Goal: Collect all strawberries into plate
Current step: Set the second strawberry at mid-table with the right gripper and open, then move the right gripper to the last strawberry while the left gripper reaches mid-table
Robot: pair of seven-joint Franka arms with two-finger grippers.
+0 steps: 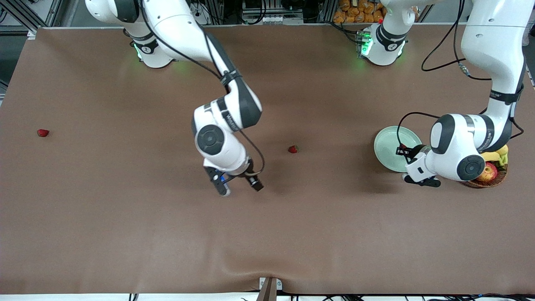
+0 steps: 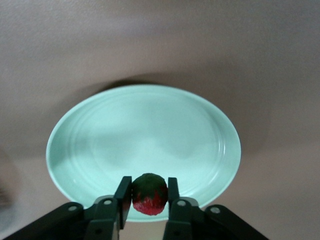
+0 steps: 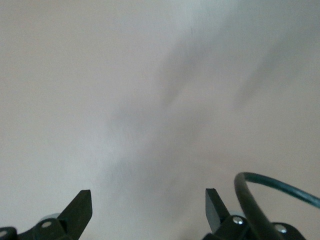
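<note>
The left gripper (image 2: 148,199) hangs over the round pale mint-green plate (image 2: 100,130), its jaws closed on a small red strawberry (image 2: 149,194). The right gripper (image 1: 237,184) hangs over the brown counter (image 1: 125,217), jaws wide open and empty. Two more small red strawberries (image 1: 293,149) (image 1: 42,133) lie on the counter, well apart.

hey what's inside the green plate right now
Nothing lies in the plate yet; its bowl shows bare. The left gripper holds one strawberry over the plate's rim. In the front view the left arm covers part of the plate's edge.

Red strawberries (image 1: 293,149), plain mint-green plate (image 1: 386,144)
</note>
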